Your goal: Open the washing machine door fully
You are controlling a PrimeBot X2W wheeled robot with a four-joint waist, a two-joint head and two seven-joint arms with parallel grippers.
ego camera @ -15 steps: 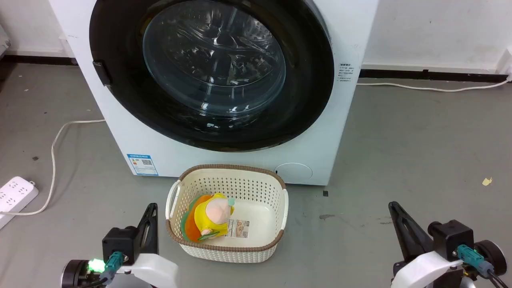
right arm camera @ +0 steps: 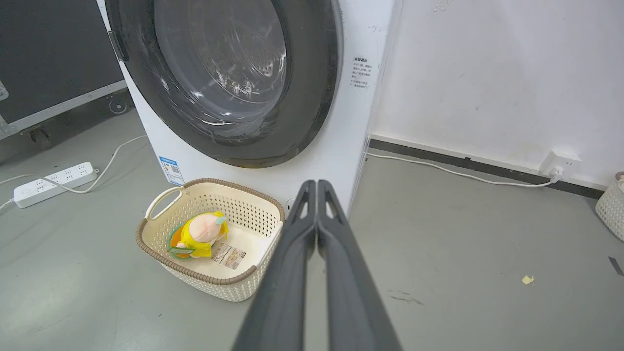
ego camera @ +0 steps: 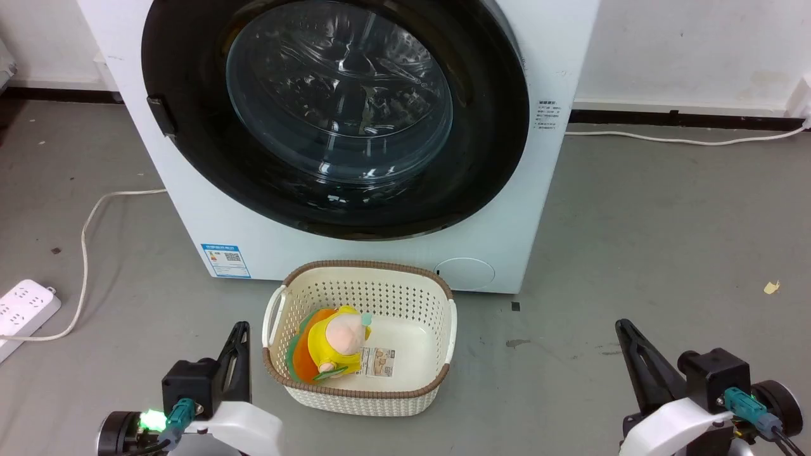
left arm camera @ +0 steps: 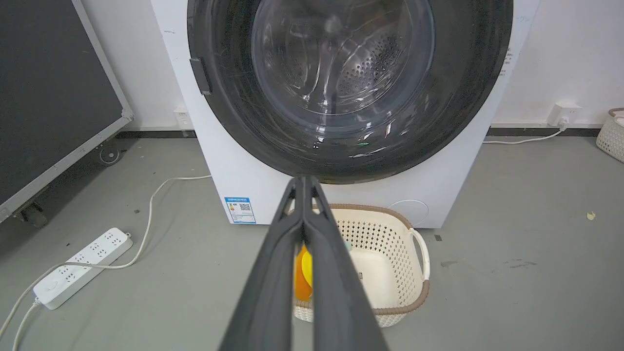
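Note:
The white washing machine [ego camera: 545,190] stands ahead of me, its big round door [ego camera: 190,158] with the glossy black rim lying flat against the front. A small dark latch tab [ego camera: 161,115] sits on the rim's left side. The clear glass bowl [left arm camera: 341,63] shows the perforated steel drum behind it. My left gripper [ego camera: 241,328] rests low at the lower left, shut and holding nothing, well short of the machine. My right gripper [ego camera: 622,326] rests at the lower right, also shut and holding nothing. In the wrist views each pair of fingers [left arm camera: 302,183] [right arm camera: 317,185] is pressed together.
A cream perforated basket [ego camera: 437,386] with a yellow and orange plush toy [ego camera: 332,345] stands on the floor in front of the machine, between my grippers. A white power strip [ego camera: 22,307] and its cord [ego camera: 85,234] lie at the left. A dark wheeled panel [left arm camera: 48,107] stands left of the machine.

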